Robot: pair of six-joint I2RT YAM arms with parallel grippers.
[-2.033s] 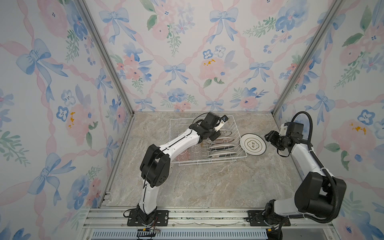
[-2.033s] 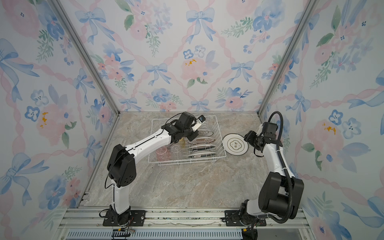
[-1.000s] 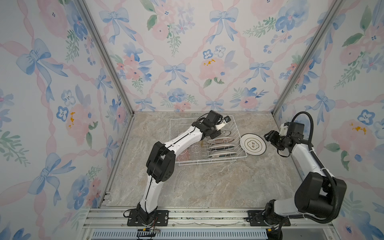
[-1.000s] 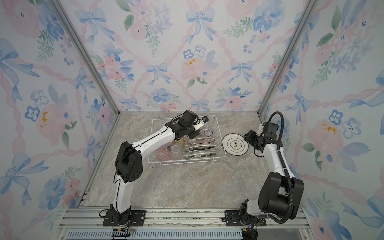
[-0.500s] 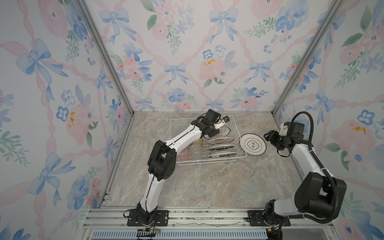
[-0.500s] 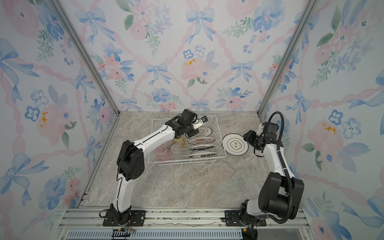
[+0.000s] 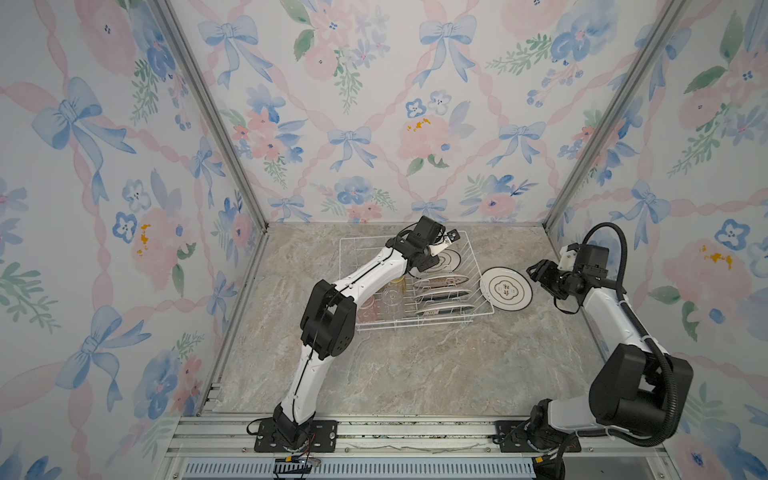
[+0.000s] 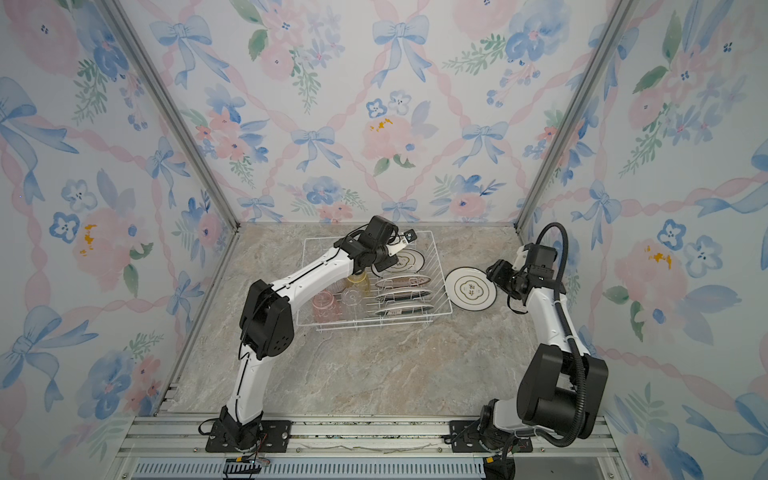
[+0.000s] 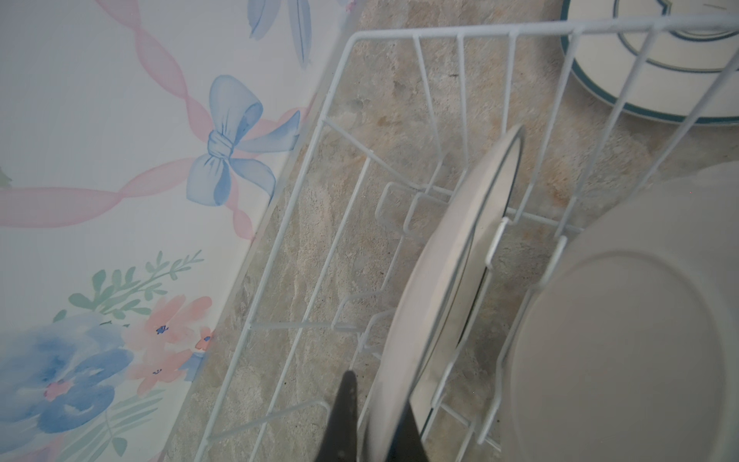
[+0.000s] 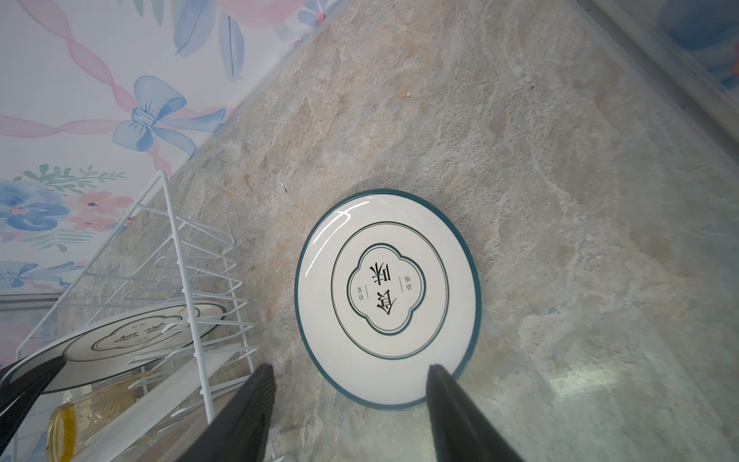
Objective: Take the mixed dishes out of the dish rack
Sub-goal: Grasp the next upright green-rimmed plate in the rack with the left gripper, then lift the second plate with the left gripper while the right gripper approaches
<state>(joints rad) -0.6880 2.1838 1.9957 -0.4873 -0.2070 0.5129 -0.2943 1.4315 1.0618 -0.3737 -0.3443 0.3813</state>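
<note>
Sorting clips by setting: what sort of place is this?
Likely a staged robot test booth: bow-patterned wallpaper panels, two white-and-black robot arms bolted to a metal rail, white wire dish rack on marble-look tabletop.

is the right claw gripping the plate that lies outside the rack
No, the right claw stands open while the plate lies flat on the table.

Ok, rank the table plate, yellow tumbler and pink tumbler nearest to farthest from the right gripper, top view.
1. Plate on the table: beside the right gripper, outside the dish rack.
2. Yellow tumbler: in the rack's left half.
3. Pink tumbler: its near-left corner.
</note>
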